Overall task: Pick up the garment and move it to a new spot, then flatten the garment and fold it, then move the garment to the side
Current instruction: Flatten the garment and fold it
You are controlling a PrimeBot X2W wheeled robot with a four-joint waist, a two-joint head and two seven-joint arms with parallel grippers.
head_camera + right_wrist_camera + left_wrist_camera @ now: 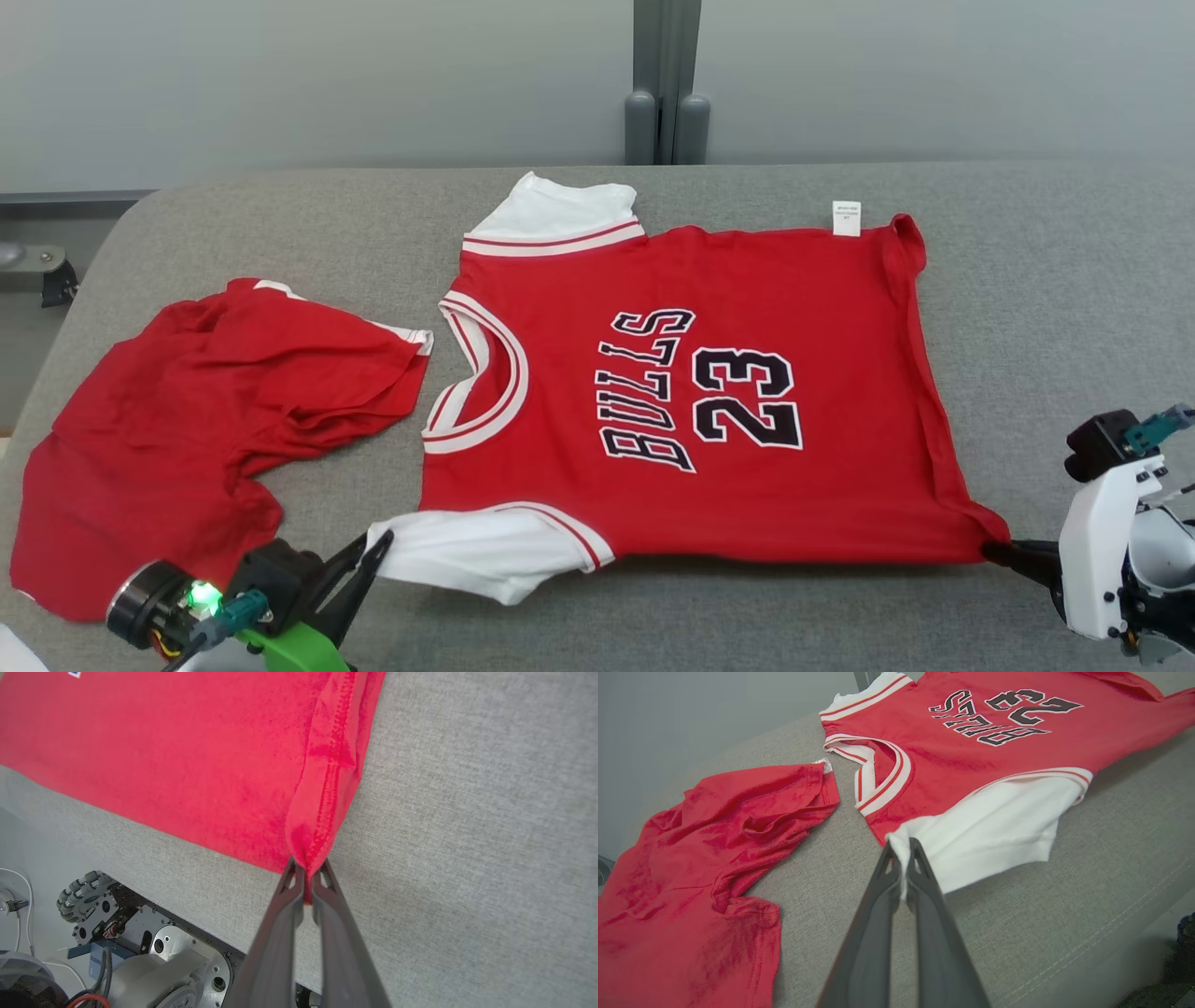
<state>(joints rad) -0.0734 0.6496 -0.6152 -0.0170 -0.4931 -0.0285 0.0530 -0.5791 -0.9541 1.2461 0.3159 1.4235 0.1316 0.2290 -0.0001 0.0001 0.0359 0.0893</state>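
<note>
Red jersey is lying spread on the tabletop, head view. Left wrist: my left pincer is clamping its white sleeve. Right wrist: my right pincer is clamping the hem corner, likely for stretching it flat.

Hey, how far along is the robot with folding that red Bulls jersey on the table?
Done: the jersey lies spread nearly flat, print up, on the grey table. In hand: the left gripper is shut on its near white sleeve, the right gripper on the near hem corner. Left: no fold made yet, and it has not gone to the side. A second red garment lies crumpled beside it.
</note>
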